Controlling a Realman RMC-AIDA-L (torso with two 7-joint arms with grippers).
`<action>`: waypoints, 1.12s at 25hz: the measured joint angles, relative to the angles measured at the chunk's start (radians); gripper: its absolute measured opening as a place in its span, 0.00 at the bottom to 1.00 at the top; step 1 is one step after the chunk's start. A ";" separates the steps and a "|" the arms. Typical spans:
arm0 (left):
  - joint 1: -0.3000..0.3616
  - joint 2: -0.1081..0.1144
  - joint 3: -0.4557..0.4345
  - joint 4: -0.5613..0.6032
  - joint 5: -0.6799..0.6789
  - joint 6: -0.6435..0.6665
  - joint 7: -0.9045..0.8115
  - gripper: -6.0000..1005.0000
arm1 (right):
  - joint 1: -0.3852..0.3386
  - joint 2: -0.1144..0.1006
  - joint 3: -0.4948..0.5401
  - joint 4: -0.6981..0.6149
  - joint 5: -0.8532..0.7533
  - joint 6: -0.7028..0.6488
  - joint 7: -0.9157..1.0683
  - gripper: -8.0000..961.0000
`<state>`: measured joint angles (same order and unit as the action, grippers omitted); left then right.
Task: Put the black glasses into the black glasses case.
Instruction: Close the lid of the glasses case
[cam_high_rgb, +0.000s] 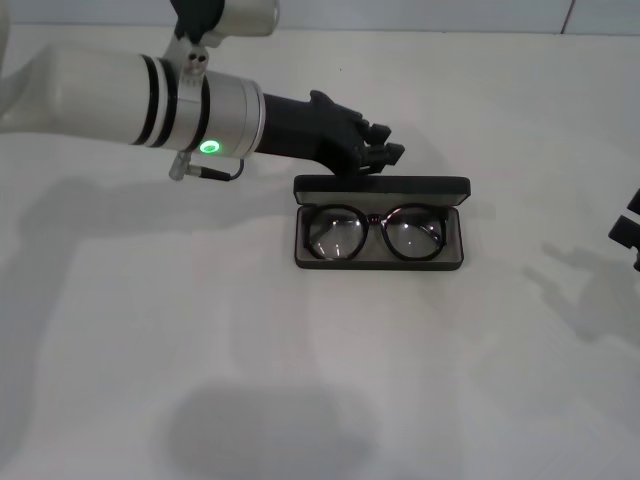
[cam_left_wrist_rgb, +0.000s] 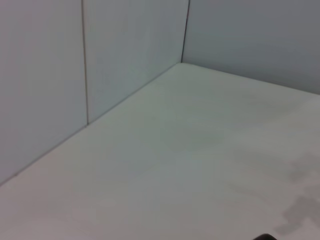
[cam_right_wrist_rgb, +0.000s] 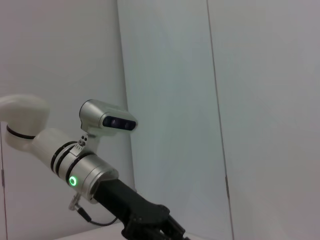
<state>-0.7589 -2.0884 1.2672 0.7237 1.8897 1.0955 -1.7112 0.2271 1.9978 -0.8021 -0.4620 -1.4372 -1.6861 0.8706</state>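
The black glasses are seen lying inside the open black glasses case. The left gripper, fingers partly open, is held just behind the case's lid edge. The right gripper is parked far beside it; it is partly open

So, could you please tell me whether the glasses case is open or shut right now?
Open. The black glasses case has its lid raised at the back, and the black glasses lie inside on the grey lining.
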 joint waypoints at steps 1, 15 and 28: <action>0.000 0.000 0.000 -0.007 0.000 0.001 -0.001 0.25 | 0.004 0.000 0.000 0.003 0.000 0.002 -0.002 0.37; -0.021 -0.001 0.000 -0.080 0.000 0.004 0.004 0.25 | 0.021 0.001 0.000 0.035 0.001 0.031 -0.035 0.37; -0.029 -0.001 0.010 -0.105 -0.002 0.014 0.011 0.25 | 0.021 0.001 0.000 0.045 0.000 0.031 -0.046 0.38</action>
<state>-0.7878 -2.0892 1.2776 0.6191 1.8877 1.1096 -1.7002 0.2486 1.9988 -0.8022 -0.4173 -1.4369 -1.6550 0.8247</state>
